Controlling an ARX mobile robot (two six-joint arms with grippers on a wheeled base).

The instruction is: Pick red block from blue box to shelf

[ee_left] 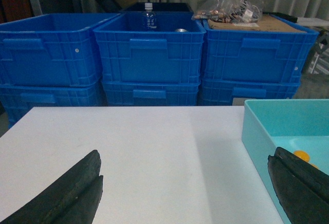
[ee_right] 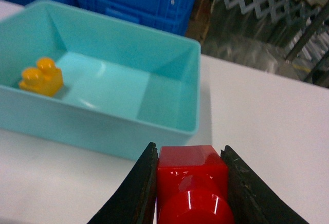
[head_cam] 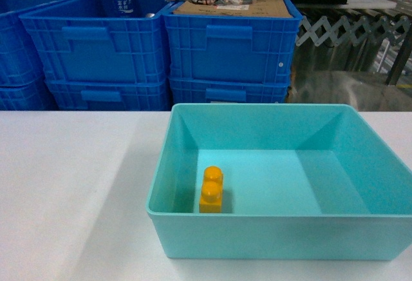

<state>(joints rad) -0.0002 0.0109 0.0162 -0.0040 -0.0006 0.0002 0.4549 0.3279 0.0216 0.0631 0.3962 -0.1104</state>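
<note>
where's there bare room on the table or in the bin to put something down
The white table is bare left of the blue box, back to the dark blue crates. Inside the box, the floor right of the yellow brick is free. More bare table lies right of the box in the right wrist view, where the right end effector holds the red block. Crates are crowded.

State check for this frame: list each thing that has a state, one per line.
red block: clamped in the right gripper, outside the box
blue box: upright, holds only the yellow brick
yellow brick: upright, studs up
left gripper: open, empty, above the table
water bottle: upright, capped
</note>
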